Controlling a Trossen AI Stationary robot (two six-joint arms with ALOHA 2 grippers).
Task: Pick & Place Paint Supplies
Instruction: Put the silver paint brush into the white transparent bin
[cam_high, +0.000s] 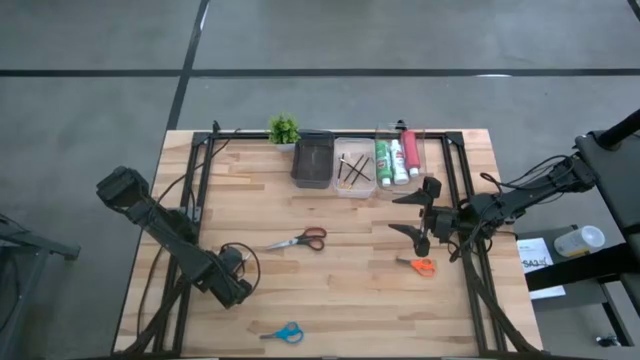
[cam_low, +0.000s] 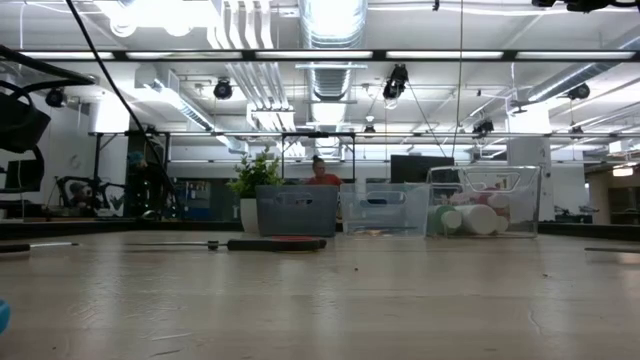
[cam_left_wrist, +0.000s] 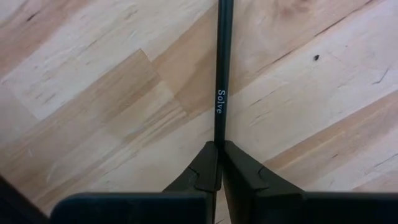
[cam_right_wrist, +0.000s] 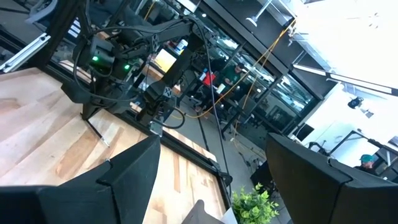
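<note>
My left gripper (cam_high: 237, 291) (cam_left_wrist: 219, 147) is low over the near-left part of the table, shut on a thin dark brush (cam_left_wrist: 222, 68) marked "Solve". My right gripper (cam_high: 420, 213) (cam_right_wrist: 211, 155) hangs open above the table's right half, just near-side of the clear bin of paint tubes (cam_high: 397, 158), touching nothing. Orange-handled scissors (cam_high: 421, 265) lie flat far below it. Red-handled scissors (cam_high: 301, 240) lie at mid-table, and blue-handled scissors (cam_high: 284, 333) lie by the near edge. More brushes (cam_high: 354, 170) lie in the middle clear bin. My left gripper pinches the brush's shaft (cam_left_wrist: 218, 132) between its two shut fingertips. The shaft lies level across the fingers, which point straight down, close over the wood. Whether the brush rests on the table or is lifted, I cannot tell.
A dark bin (cam_high: 312, 161) and a small potted plant (cam_high: 284, 129) stand along the far edge beside the clear bins. Black frame rails (cam_high: 200, 190) run down both sides of the table. Bare wood lies between the red scissors and the blue ones.
</note>
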